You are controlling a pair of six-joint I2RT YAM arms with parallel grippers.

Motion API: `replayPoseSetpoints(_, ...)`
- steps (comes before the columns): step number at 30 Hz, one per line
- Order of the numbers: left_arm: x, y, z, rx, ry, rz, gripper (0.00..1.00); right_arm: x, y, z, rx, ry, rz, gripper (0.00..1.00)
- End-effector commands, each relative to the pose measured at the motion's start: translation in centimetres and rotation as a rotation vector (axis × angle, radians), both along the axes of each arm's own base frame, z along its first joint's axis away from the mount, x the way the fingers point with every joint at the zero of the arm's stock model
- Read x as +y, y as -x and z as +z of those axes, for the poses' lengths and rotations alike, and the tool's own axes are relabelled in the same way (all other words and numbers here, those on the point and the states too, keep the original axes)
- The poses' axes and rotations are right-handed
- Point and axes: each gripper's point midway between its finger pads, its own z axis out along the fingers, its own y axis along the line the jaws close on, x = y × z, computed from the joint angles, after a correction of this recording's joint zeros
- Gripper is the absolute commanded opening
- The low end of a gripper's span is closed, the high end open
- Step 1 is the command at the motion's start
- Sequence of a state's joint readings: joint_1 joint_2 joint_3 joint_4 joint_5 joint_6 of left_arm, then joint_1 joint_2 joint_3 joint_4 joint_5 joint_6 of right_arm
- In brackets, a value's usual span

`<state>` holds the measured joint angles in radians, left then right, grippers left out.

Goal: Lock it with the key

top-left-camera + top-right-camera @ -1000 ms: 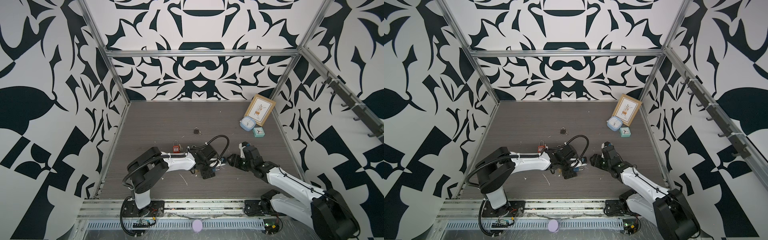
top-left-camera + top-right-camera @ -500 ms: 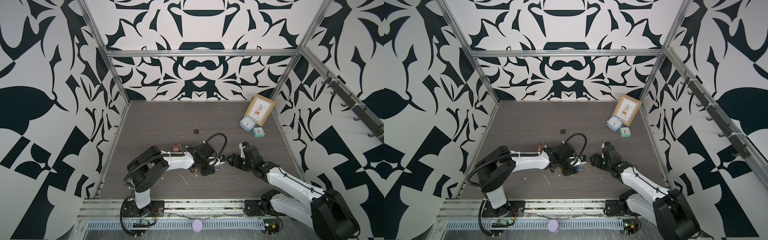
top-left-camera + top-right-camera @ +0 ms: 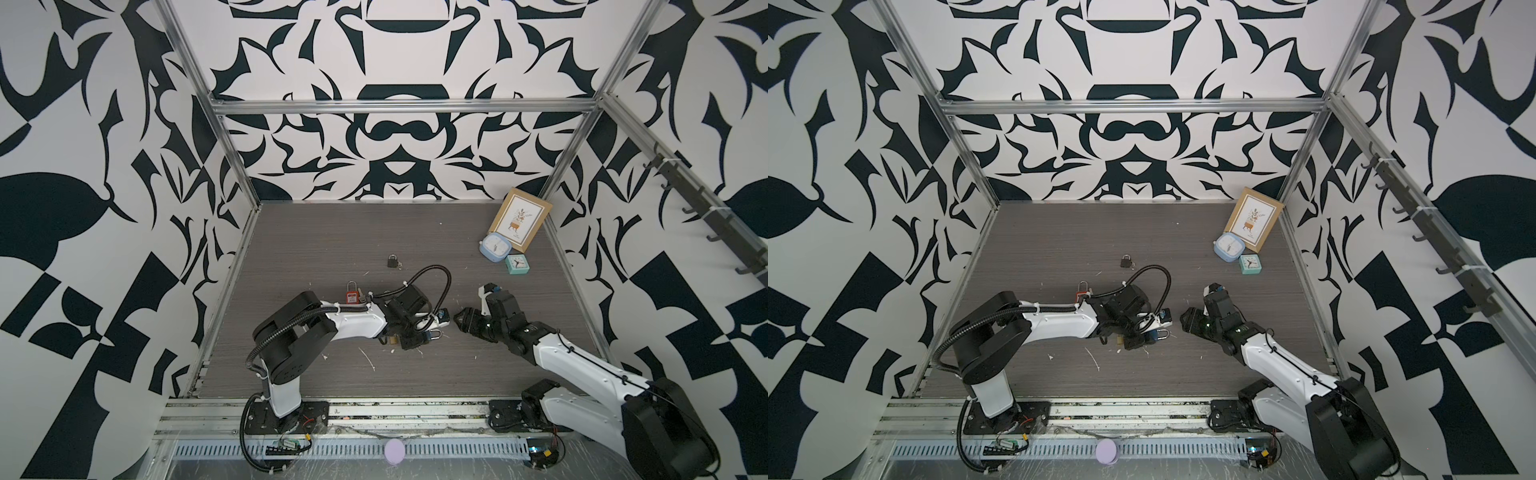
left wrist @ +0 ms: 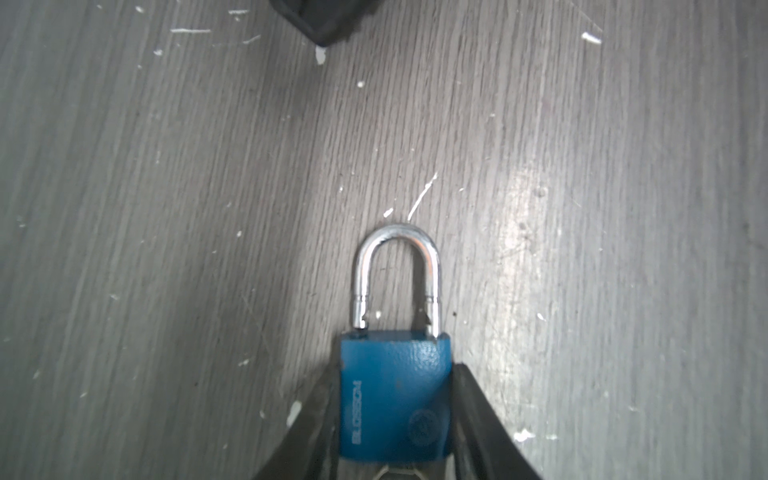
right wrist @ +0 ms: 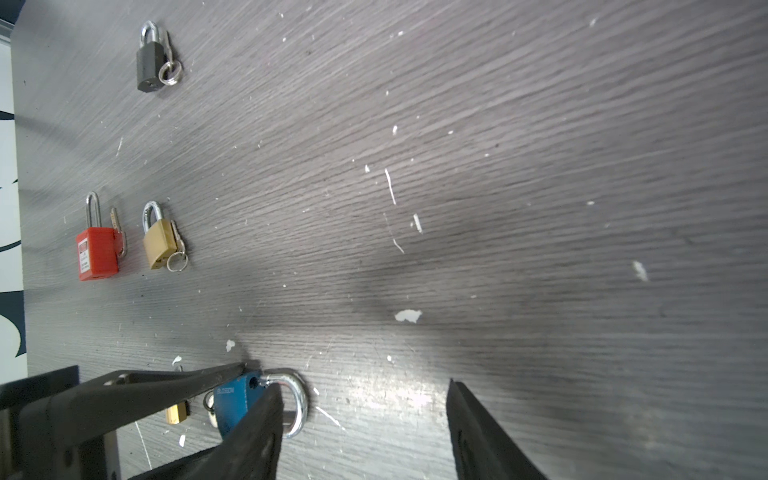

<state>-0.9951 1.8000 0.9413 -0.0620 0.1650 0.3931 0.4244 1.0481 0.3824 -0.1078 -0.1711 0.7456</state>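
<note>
Left gripper (image 4: 395, 362) is closed on the blue padlock (image 4: 395, 395): in the left wrist view both fingers (image 4: 320, 415) bear against opposite side edges of the body. Its shackle (image 4: 395, 233) points away from the gripper and is raised; one leg is seated in the body, while the notched end of the other leg stands just clear of the top face. Whether the body rests on the grey wood-grain table (image 3: 332, 232) or is held just above it cannot be determined. In the right wrist view a metal ring (image 5: 209, 404) shows at the base end of the body; the key that belongs to this lock cannot be made out. Reading both top views from left to right: the red padlock (image 3: 352, 296) lies just behind the left forearm, and the right wrist view shows a brass padlock (image 5: 160, 243) beside it, each with a key (image 5: 115, 220) alongside. The black padlock (image 3: 392, 260) lies farther back, well apart from both arms. The blue padlock is at front centre of the table. The right gripper (image 3: 459, 327) stands near it on the right, without contact, its fingers (image 5: 478, 436) spread wide with bare table between them. A pale blue clock (image 3: 494, 247) and a teal clock (image 3: 517, 264) sit side by side at the right rear, in front of a framed picture (image 3: 519, 218) leaning against the wall.
</note>
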Motion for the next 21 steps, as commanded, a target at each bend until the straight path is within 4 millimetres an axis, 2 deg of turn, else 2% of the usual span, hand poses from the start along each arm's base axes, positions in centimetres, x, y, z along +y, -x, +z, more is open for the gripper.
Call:
replayPoseSetpoints(1,2.3,1.3,-2.0,0.035,-0.07,0.0,0.0,0.5,-1.3,2.2,-0.047,-0.022,0.0,0.64)
replayPoseSetpoints(3,1.6,0.8,-0.4,-0.012,-0.004,0.004,0.0,0.9,-1.4,3.0,-0.057,-0.049,0.018,0.65)
replayPoseSetpoints(6,0.7,0.0,3.1,-0.114,0.13,0.006,0.0,2.2,-1.5,4.9,-0.078,-0.132,0.074,0.66)
replayPoseSetpoints(11,0.2,-0.2,8.8,-0.316,0.35,-0.064,0.0,4.1,-1.3,9.1,-0.119,-0.285,0.177,0.67)
replayPoseSetpoints(16,0.8,-0.5,11.7,-0.361,0.467,-0.101,0.0,5.7,-0.5,12.4,-0.15,-0.402,0.292,0.66)
replayPoseSetpoints(21,1.0,-1.4,12.6,-0.383,0.483,-0.096,0.0,6.7,0.2,13.2,-0.102,-0.469,0.345,0.64)
